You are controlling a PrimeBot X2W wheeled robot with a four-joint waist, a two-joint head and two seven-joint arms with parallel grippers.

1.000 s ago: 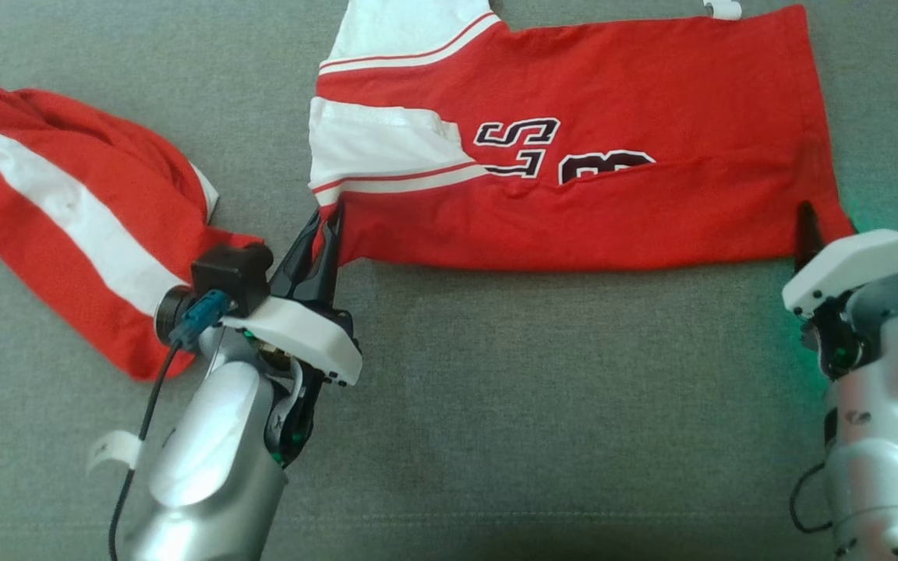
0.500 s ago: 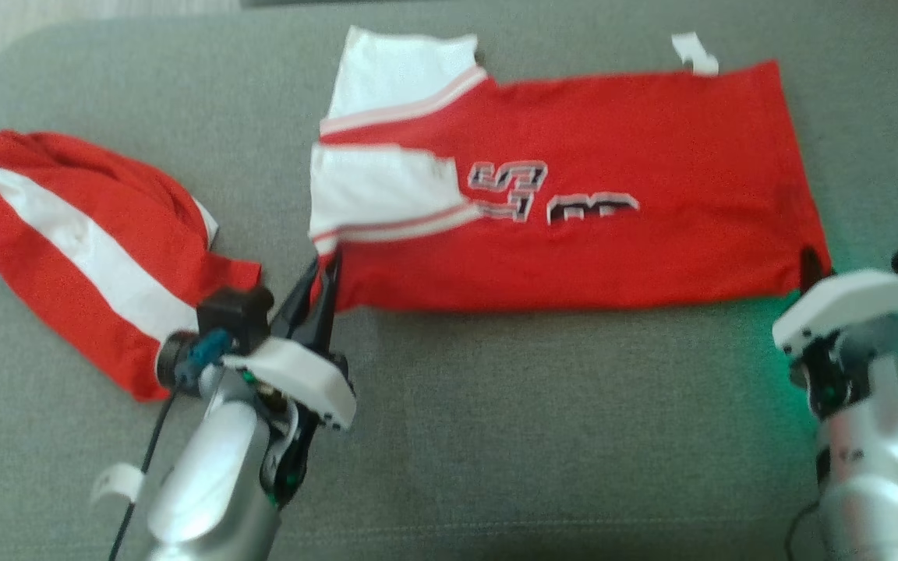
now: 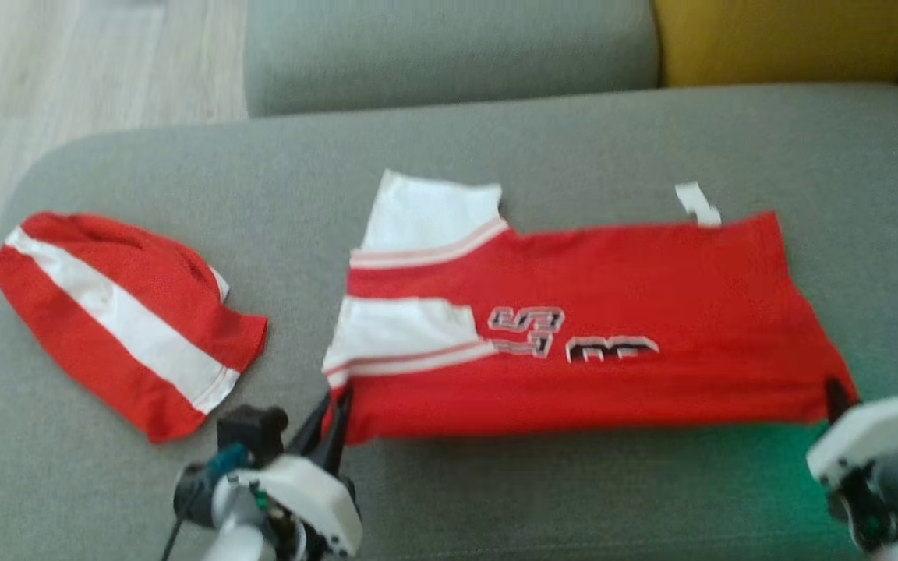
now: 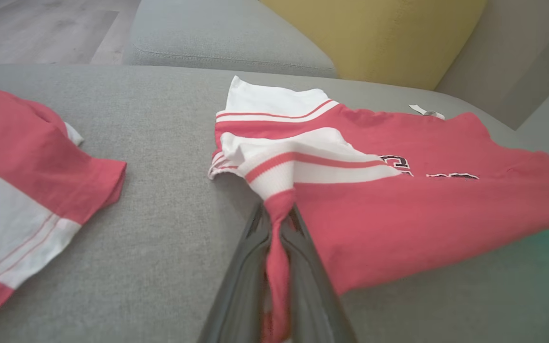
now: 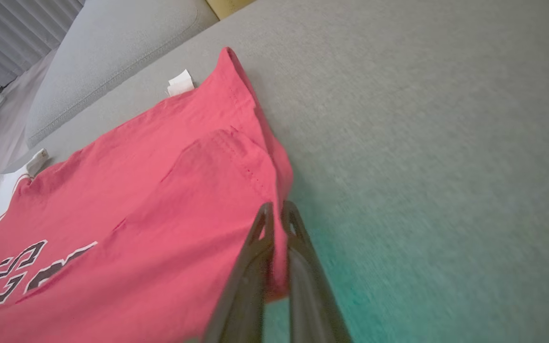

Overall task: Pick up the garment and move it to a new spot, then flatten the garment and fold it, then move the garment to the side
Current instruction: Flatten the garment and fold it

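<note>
The garment (image 3: 613, 335) is a red jersey with white sleeve panels and black lettering, folded into a long band across the grey sofa seat (image 3: 496, 148). My left gripper (image 3: 336, 405) is shut on its near left corner; the left wrist view shows the red cloth (image 4: 277, 238) pinched between the dark fingers (image 4: 250, 267). My right gripper (image 3: 835, 389) is shut on the near right corner, with the hem (image 5: 277, 267) caught between its fingers (image 5: 303, 286). The near edge hangs slightly lifted off the seat between the two grips.
A second red cloth with a white stripe (image 3: 121, 319) lies bunched on the left of the seat, also in the left wrist view (image 4: 22, 190). A grey back cushion (image 3: 449, 47) and a yellow cushion (image 3: 792, 39) stand behind. Wooden floor (image 3: 67, 70) lies beyond the left end.
The right gripper has shut on the garment's near right corner. The head camera has tilted up, so the whole scene sits lower in the picture and the cushions have come into sight.
</note>
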